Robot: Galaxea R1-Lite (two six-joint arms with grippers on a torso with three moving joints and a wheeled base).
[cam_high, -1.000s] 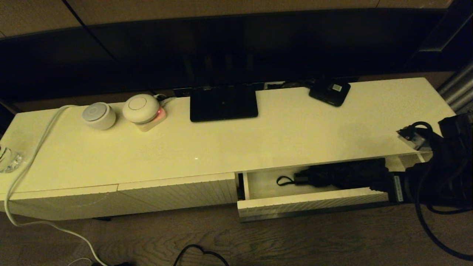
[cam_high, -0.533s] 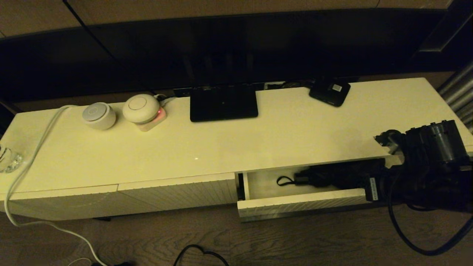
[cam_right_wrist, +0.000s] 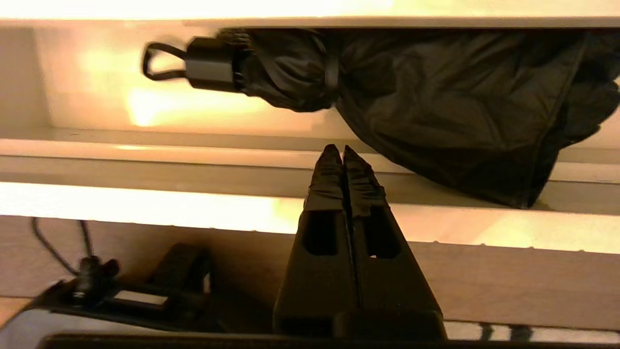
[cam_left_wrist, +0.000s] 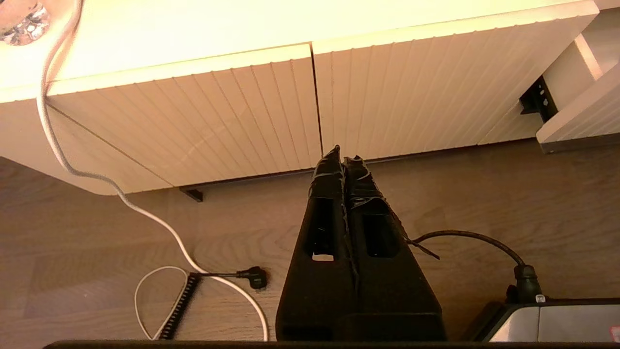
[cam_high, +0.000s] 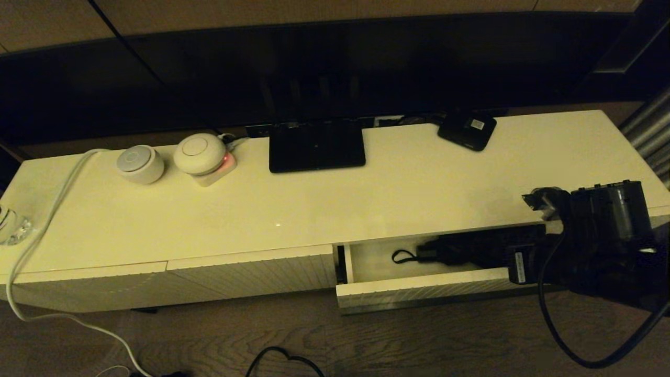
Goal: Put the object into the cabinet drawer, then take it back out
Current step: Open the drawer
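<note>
I see one umbrella [cam_high: 473, 248] lying inside the one open drawer [cam_high: 419, 293], my right gripper [cam_right_wrist: 343, 151] pinched shut and empty at its front, left gripper [cam_left_wrist: 343, 154] shut too.

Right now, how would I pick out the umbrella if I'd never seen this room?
Find the long cream cabinet under the dark screen, then the one drawer pulled out at its right end. The umbrella lies inside: bunched black fabric, a short handle and small wrist loop pointing left. Unlike the flat black box and stand base on top, it is soft and crumpled.
</note>
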